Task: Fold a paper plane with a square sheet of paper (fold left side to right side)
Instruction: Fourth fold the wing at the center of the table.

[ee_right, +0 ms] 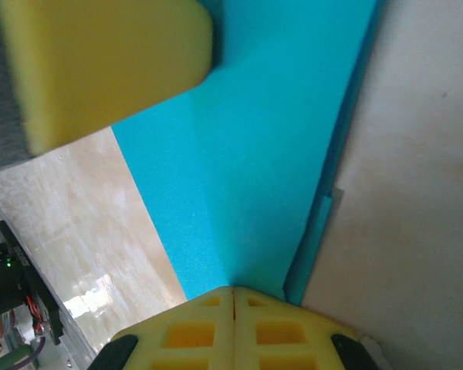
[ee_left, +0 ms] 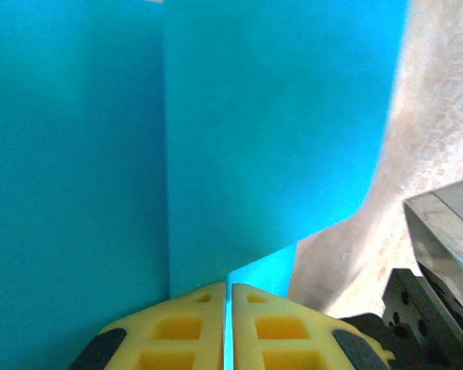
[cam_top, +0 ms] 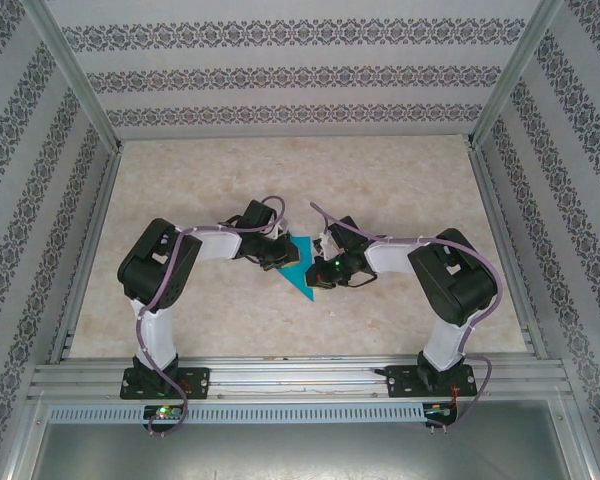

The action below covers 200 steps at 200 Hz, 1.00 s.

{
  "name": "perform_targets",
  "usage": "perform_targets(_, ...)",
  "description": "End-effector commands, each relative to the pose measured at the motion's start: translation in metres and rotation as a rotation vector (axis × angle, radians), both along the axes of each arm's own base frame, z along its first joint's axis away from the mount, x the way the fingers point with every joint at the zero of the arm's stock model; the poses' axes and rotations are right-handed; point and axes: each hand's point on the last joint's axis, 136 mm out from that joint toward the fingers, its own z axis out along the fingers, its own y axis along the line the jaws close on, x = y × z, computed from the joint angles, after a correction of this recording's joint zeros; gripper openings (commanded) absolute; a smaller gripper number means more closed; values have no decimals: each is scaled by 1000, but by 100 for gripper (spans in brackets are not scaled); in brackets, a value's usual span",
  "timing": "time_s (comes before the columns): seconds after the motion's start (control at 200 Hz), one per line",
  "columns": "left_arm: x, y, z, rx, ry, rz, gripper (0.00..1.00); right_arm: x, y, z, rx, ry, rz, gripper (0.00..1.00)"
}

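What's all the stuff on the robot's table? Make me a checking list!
Surface: pale marbled table.
Job's things: teal sheet of paper, partly folded into a pointed shape, lying between the arms.
Clutter: nothing seen.
Grippers: left gripper shut on the paper; right gripper shut on it too.
Cables: purple cables loop along both arms.
Surroundings: patterned walls, metal frame rail at the near edge.

Both arms bend inward; left end effector (ee_left: pixel 228 294) and right end effector (ee_right: pixel 233 297) are pinched closed.
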Motion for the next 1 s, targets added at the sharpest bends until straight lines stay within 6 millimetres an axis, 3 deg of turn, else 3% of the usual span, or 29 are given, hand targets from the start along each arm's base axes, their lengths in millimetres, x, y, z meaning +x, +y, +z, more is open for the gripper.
perform_targets(0.0, 16, -4, 47, -75, -146, 22, 10, -27, -38, -46, -241, 106, -22, 0)
perform_targets(0.13, 8, -7, 59, -129, -163, 15, 7, -27, -41, -48, -271, 104, -20, 0)
perform_targets(0.35, -14, -20, 37, -122, -106, -30, 3, -27, -44, -50, -296, 103, -18, 0)
perform_targets(0.635, -10, -25, 20, -105, -81, -39, 2, -28, -46, -51, -320, 102, -11, 0)
perform_targets(0.994, -3, -13, -11, 11, -66, -20, 2, -31, -48, -51, -359, 107, 18, 0)
